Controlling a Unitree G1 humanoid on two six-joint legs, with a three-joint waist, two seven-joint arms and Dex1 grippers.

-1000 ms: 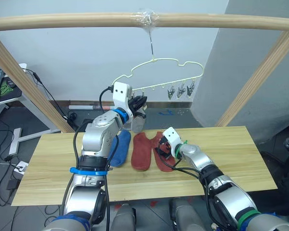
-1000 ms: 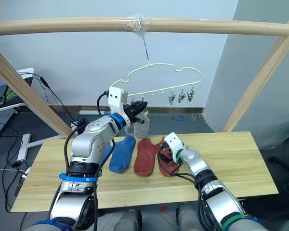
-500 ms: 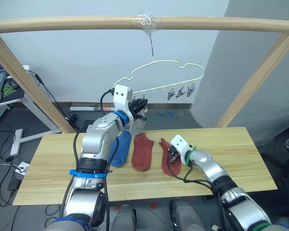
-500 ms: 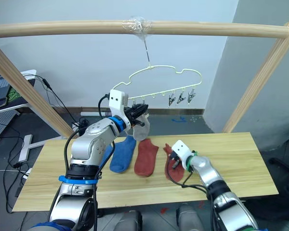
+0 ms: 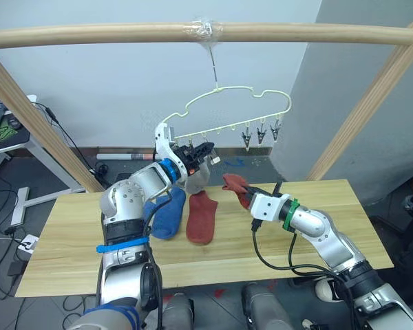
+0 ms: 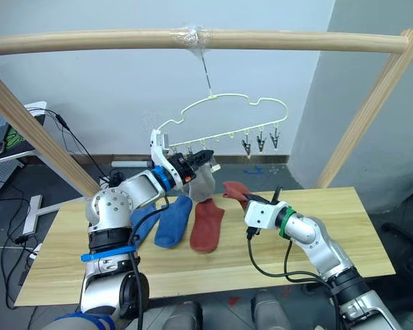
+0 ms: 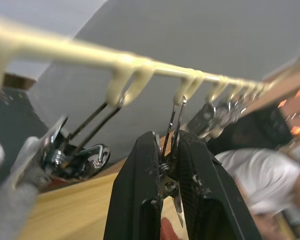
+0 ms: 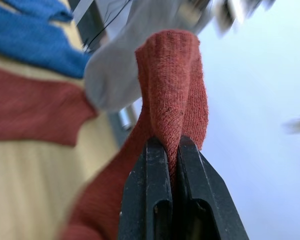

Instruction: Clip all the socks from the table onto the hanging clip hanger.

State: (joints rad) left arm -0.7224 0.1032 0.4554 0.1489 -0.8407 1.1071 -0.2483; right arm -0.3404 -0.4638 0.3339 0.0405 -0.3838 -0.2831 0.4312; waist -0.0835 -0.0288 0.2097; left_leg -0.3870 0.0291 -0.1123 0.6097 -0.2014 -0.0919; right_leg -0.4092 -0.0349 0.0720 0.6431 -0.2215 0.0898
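The pale-yellow clip hanger (image 5: 235, 103) hangs from the pole, with free metal clips (image 5: 261, 132) at its right end. My left gripper (image 5: 204, 148) is raised to the hanger's bottom bar and shut on one metal clip (image 7: 169, 182). A light grey sock (image 5: 196, 176) dangles from a clip just beside it. My right gripper (image 5: 248, 193) is shut on a brick-red sock (image 5: 235, 184), held off the table (image 5: 69, 240) below the hanger. On the table lie another brick-red sock (image 5: 202, 217) and two blue socks (image 5: 166, 213).
A round wooden pole frame (image 5: 124, 33) spans overhead, its slanted legs (image 5: 358, 117) standing at the table's back corners. A desk (image 5: 3, 130) and cables (image 5: 7, 213) sit off to the left. A grey wall corner rises behind the table on the right.
My right gripper has shut on the brick-red sock and lifted it off the table toward the hanger. The left gripper stays at the clip, shifted slightly.
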